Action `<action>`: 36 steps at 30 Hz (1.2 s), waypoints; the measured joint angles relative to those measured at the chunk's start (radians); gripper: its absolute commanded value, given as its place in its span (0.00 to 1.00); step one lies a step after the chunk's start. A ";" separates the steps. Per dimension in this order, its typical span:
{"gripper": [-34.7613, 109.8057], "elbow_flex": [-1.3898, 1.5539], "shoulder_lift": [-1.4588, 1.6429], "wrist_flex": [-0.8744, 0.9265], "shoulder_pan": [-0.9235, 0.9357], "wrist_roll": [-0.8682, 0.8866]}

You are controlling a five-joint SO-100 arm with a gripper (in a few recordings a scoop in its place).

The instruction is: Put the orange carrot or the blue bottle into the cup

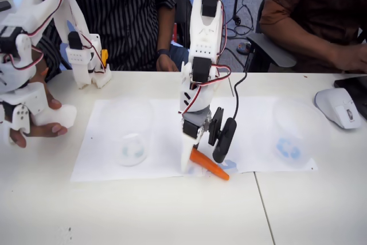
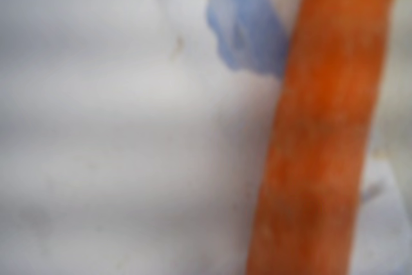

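White paper sheets (image 1: 109,167) cover the table so the gripper (image 1: 202,159), fingers spread, straddles the orange carrot (image 1: 210,164) lying beneath, the cup (image 1: 131,133) waiting leftward.

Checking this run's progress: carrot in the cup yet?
No. Nothing is in the cup yet. The gripper is down at the carrot, which lies on the paper between its fingers; a firm grasp isn't clear. Left: lift, carry to the cup, drop.

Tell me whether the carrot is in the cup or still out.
Out. The orange carrot lies on the paper at the gripper, well right of the cup in the fixed view.
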 measured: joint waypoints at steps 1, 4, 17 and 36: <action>0.49 0.000 0.000 0.000 -0.009 0.000; 0.49 0.000 0.000 0.000 -0.046 0.000; 0.49 0.000 0.000 0.000 -0.017 0.012; 0.49 0.000 0.000 0.000 -0.014 0.012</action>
